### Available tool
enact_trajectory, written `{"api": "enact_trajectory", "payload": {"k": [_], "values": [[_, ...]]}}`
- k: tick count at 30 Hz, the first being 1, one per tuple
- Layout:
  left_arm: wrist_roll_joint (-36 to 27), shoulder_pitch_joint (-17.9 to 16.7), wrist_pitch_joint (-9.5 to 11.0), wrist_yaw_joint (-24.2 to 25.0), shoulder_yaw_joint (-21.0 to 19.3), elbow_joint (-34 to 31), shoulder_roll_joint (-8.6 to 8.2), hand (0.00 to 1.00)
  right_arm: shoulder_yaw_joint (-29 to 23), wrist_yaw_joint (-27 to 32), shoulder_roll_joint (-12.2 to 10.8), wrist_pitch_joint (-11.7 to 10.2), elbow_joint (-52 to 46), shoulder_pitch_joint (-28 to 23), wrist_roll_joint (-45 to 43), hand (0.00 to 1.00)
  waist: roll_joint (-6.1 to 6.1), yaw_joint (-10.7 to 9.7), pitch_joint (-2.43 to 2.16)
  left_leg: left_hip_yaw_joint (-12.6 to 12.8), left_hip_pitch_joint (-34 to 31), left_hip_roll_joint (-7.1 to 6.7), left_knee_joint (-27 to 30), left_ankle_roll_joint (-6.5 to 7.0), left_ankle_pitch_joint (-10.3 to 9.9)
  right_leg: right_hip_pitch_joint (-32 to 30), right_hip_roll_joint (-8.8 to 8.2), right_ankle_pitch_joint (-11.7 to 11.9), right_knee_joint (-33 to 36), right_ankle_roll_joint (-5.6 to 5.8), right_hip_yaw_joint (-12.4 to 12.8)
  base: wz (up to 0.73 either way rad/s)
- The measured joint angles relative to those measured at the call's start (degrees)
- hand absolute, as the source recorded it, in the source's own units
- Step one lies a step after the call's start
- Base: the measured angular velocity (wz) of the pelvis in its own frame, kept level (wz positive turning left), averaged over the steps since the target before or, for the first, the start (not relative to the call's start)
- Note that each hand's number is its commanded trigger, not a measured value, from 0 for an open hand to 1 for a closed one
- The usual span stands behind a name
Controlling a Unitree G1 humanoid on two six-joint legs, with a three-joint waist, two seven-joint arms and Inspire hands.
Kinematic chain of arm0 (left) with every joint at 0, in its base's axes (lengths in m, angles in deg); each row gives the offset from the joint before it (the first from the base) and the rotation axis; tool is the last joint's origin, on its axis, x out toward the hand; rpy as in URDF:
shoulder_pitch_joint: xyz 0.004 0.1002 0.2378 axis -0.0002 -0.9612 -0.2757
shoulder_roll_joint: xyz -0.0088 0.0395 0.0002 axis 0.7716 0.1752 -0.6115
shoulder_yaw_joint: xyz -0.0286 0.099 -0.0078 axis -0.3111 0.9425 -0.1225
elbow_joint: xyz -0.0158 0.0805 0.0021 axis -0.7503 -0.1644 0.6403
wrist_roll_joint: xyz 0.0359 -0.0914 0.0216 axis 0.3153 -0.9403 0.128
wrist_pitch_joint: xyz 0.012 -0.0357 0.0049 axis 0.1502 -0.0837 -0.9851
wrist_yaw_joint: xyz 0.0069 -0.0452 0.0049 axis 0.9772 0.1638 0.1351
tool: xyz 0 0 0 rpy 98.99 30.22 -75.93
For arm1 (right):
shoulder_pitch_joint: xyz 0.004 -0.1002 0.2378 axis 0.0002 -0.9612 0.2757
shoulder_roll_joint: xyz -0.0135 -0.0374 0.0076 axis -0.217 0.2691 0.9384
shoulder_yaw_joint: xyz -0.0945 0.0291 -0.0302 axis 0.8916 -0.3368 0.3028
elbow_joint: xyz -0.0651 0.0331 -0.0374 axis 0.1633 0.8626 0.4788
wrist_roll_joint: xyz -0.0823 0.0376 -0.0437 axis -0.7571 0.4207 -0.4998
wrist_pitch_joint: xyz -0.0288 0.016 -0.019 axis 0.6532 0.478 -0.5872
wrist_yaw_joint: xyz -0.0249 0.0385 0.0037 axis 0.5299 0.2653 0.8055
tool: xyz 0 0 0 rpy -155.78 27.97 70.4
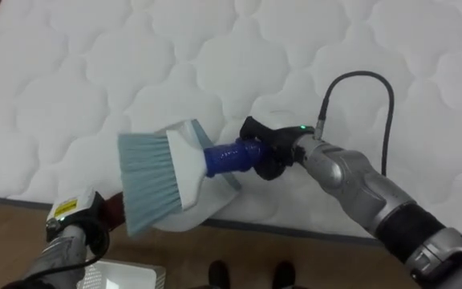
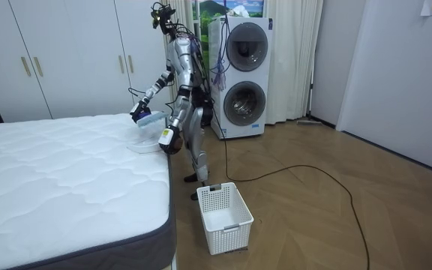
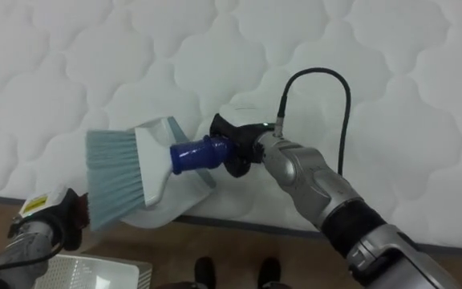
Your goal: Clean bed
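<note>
Fingers of the right hand [image 1: 268, 149] are curled tight round the blue handle of a hand brush [image 1: 169, 170], whose pale grey-blue bristles fan out toward 8 o'clock from the grip. Under the brush head lies a pale dustpan [image 1: 204, 210], resting on the near edge of the white quilted mattress [image 1: 95, 80] and overhanging it slightly toward 6 o'clock. At 7 o'clock of the eye view sits the left hand [image 1: 77, 221], just beside the dustpan's near end, with its fingers shut on the dustpan's dark red handle. A white plastic laundry basket [image 2: 224, 218] stands on the wooden floor at about 5 o'clock from the robot in the room view. The robot stands at the bed's corner, leaning over it, with stacked washing machines [image 2: 243, 75] behind and white wardrobes [image 2: 58, 52] at 10 o'clock
</note>
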Motion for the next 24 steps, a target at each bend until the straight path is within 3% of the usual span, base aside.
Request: {"api": "enact_trajectory", "payload": {"k": [10, 16, 24], "values": [[-0.07, -0.53, 1.11, -0.04, -1.62, 0.34, -1.07, 1.0, -3.57, 4.52, 0.43, -1.72, 0.02, -0.11, 0.43, 1.0, -0.69, -0.5, 0.11, 0.28, 1.09, -0.56, -0.64, 0.36, 0.22, 0.52, -0.69, -0.23, 0.65, 0.37, 0.17, 0.0], [-0.04, -1.07, 2.27, -0.19, -1.82, 0.12, -1.06, 1.0, -6.29, 7.71, 0.67, -4.11, 1.64, -3.02, 2.99, 1.0, -1.32, -1.92, 0.02, -1.26, 2.17, -0.77, -0.41, 0.42, 0.22, 3.11, -0.83, -0.31, -0.68, 0.54, -1.09, 0.13], [2.44, -1.23, 3.74, -4.44, -6.8, -3.96, -0.92, 1.0, -14.57, 12.96, 3.74, -5.02, 2.49, -8.03, 3.56, 1.0, -1.69, -3.41, -0.22, -1.56, 2.96, -0.89, 0.17, 0.49, 0.18, 4.33, -0.93, -0.43, -0.71, 0.75, -1.3, 0.01]]}}
